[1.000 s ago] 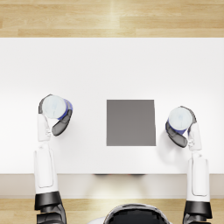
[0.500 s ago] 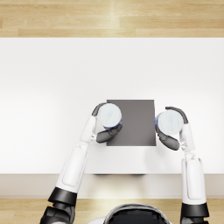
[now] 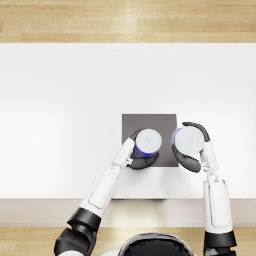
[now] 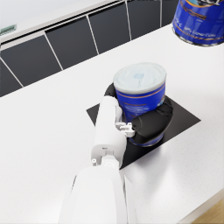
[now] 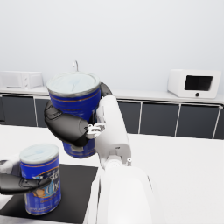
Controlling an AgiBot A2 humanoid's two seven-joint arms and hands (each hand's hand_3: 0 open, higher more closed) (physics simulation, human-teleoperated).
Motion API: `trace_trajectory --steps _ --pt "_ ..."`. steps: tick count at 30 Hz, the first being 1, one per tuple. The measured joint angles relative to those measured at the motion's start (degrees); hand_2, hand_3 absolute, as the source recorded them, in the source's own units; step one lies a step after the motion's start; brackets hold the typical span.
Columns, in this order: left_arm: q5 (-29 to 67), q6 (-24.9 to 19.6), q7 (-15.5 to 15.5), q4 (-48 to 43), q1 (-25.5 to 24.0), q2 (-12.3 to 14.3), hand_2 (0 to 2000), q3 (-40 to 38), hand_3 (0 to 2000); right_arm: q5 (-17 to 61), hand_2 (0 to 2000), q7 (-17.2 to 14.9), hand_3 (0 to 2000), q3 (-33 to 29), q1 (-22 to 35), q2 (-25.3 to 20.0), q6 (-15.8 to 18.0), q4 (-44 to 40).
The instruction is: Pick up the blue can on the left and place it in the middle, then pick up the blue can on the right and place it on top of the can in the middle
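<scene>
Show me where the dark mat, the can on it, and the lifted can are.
dark mat [image 3: 149, 121], head view, bare far part.
can on the mat [image 4: 141, 98], left wrist view, blue side wall.
lifted can [image 5: 73, 83], right wrist view, pale lid.

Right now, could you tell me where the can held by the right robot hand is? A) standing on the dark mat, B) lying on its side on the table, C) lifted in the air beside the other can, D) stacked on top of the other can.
C: the right robot hand holds its can clear above the table, beside the other can on the mat.
</scene>
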Motion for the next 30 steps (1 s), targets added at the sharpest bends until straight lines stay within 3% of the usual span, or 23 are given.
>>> trace_trajectory --steps 7,8,9,11,12,15,20,25,28,30 --pt "-0.19 -0.75 -1.05 4.68 1.34 1.68 2000 -0.76 1520 0.0 2000 0.0 1520 -0.22 0.48 -0.6 -0.03 0.66" --pt "-0.2 -0.76 -1.09 5.29 1.36 1.82 639 -0.78 1193 0.0 2000 -0.02 1520 -0.06 0.93 -0.76 -0.02 0.77" --pt "-0.2 -0.53 -0.99 5.65 1.17 1.87 0 -0.71 867 0.0 2000 -0.02 1520 0.24 1.55 -0.97 0.07 0.82" --pt "-0.14 0.26 -0.52 5.0 0.19 1.62 0 -0.65 213 -0.01 2000 0.04 1520 1.06 3.27 -1.55 0.07 0.69" --pt "-0.1 0.8 -0.34 3.75 -0.54 1.31 0 -0.83 0 -0.01 2000 0.03 1520 1.56 4.17 -1.87 0.15 0.47" --pt "-0.06 1.67 -0.06 -1.43 -2.98 0.17 0 -1.73 0 0.0 2000 -0.02 1520 3.2 6.3 -2.73 0.59 -0.75" --pt "-0.04 2.08 0.07 -13.16 -6.98 -1.67 0 -5.85 0 0.0 2000 -0.07 1520 5.55 8.75 -3.97 5.84 -1.43" --pt "-0.06 2.16 0.09 -29.79 -14.22 -5.39 0 -12.89 0 0.0 2000 -0.36 1520 7.87 11.08 -5.34 6.68 -0.61" --pt "-0.06 2.17 0.1 -37.11 -18.6 -7.31 0 -17.94 0 0.0 2000 -8.76 1520 9.73 12.31 -6.19 -5.87 -0.7" --pt "-0.06 2.17 0.1 -40.57 -21.06 -8.08 0 -21.51 0 -0.01 2000 -11.77 1520 11.03 12.94 -6.7 -9.74 -1.23"
